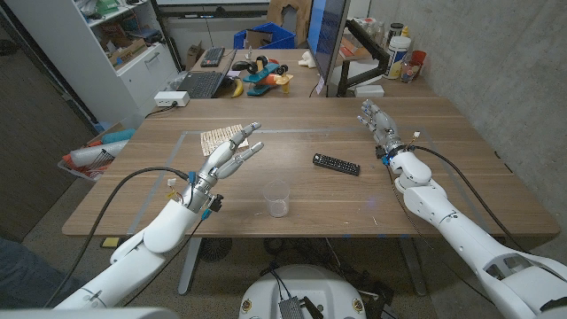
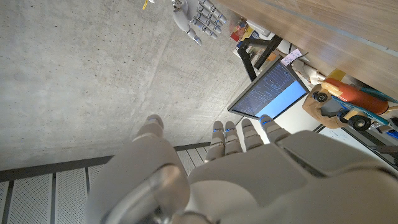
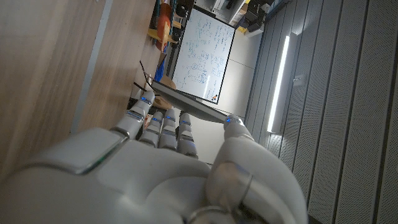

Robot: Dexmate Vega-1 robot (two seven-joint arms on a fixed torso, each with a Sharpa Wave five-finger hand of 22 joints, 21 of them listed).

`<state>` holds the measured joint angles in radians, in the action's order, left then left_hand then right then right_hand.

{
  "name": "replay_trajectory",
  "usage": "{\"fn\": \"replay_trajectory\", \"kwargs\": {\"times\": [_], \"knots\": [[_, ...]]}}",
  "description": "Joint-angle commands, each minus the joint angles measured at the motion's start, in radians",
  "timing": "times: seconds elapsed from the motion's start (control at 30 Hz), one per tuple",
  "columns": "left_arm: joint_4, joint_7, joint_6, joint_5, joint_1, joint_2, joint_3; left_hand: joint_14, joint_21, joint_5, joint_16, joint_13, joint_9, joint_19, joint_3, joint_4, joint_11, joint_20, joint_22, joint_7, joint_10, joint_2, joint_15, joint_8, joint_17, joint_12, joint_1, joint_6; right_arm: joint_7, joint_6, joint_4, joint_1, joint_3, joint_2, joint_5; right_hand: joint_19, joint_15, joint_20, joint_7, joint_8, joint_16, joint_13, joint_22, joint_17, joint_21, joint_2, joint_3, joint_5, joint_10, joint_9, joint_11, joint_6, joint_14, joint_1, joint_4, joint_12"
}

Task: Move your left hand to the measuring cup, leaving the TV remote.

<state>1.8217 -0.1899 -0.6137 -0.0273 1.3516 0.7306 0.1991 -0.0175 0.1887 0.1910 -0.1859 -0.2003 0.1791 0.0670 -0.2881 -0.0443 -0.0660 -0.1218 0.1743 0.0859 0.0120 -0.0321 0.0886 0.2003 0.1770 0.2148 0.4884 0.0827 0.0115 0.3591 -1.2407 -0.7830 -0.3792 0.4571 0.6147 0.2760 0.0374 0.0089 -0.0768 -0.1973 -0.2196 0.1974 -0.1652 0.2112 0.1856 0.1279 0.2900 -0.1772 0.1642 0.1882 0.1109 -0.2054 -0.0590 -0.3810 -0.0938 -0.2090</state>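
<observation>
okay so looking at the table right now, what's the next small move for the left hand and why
Probably swing the left hand toward the robot's right and slightly back toward the table's near edge, to reach the measuring cup. The hand is open and holds nothing, hovering apart from the clear cup, which stands upright near the front edge. The TV remote lies farther right, beyond the cup, so stopping at the cup should leave it untouched.

The robot's left hand (image 1: 229, 158) hovers open above the worktop's (image 1: 461, 190) near-left area, while its right hand (image 1: 379, 124) waits, fingers extended, toward the far-right edge.
</observation>
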Motion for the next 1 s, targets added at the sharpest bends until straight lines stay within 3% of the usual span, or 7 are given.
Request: {"fn": "replay_trajectory", "kwargs": {"times": [0.03, 1.0], "knots": [[0.043, -0.015, 0.034, -0.062, 0.042, 0.007, -0.021, 0.004, 0.006, -0.001, -0.004, -0.002, 0.003, -0.001, 0.0, -0.007, -0.003, -0.012, 0.006, 0.0, 0.004, 0.0, 0.001, 0.005, 0.003, 0.006, 0.013, 0.007, 0.005, 0.003, 0.001, 0.0, 0.001, -0.001, 0.004, 0.008, 0.001, 0.003, 0.007, -0.002, 0.0, 0.003, -0.005, 0.005, 0.006, 0.011, 0.003, -0.004, 0.01, 0.006, 0.003, -0.005, -0.008, -0.003, -0.005, 0.001], [0.22, -0.141, 0.201, -0.428, 0.165, 0.041, -0.106, 0.023, 0.007, -0.001, -0.009, -0.003, 0.004, 0.002, -0.004, -0.024, 0.006, -0.025, 0.006, -0.012, 0.02, -0.002, -0.004, 0.006, 0.003, 0.012, 0.028, 0.033, -0.02, 0.0, -0.037, -0.018, 0.007, 0.008, -0.003, 0.007, 0.002, 0.004, 0.009, -0.001, 0.0, 0.004, -0.005, 0.005, 0.006, 0.012, 0.002, -0.004, 0.01, 0.006, 0.0, -0.004, -0.009, -0.002, -0.007, 0.001]]}}
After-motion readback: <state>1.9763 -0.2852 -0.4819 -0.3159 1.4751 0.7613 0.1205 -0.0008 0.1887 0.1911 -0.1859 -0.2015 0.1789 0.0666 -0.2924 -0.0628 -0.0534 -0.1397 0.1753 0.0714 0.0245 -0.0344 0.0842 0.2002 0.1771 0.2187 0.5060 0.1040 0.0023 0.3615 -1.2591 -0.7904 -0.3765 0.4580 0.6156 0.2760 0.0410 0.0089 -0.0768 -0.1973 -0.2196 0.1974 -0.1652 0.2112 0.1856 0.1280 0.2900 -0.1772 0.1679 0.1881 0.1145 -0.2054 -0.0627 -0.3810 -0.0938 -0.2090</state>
